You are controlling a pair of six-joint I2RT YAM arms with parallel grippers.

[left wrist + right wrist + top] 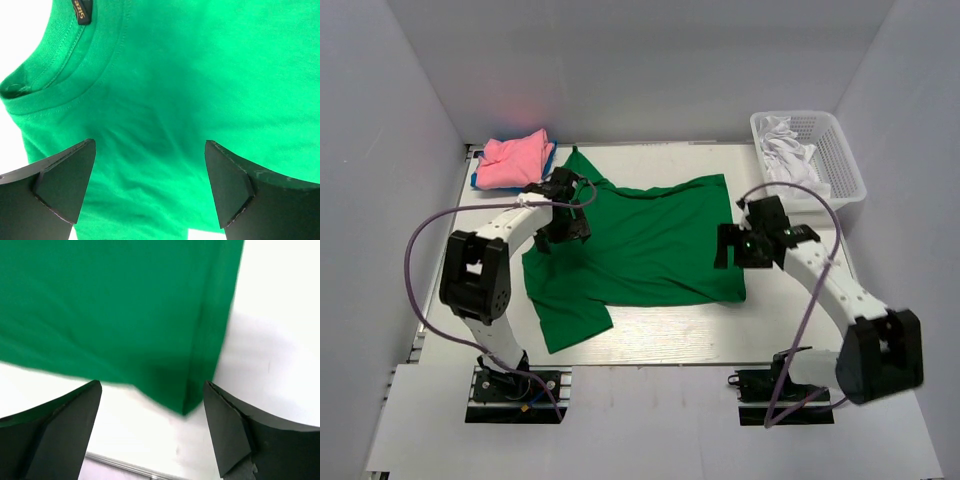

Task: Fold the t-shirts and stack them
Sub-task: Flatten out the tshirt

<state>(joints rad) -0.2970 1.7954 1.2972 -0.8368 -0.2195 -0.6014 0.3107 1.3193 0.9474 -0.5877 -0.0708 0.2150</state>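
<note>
A bright green t-shirt (650, 250) lies spread flat on the table, collar toward the back left, hem toward the right. My left gripper (570, 215) hovers open over its shoulder area; in the left wrist view the collar (55, 75) lies ahead of the spread fingers (65, 185), with only cloth below. My right gripper (728, 247) is open at the shirt's right hem; the right wrist view shows a hem corner (186, 407) between the fingers (227, 430), untouched. A folded pink t-shirt (515, 160) rests on a blue one (477, 181) at the back left.
A white mesh basket (840, 150) stands at the back right with white cloth (785, 150) bunched inside. Grey walls close in the table on three sides. Purple cables loop beside both arms.
</note>
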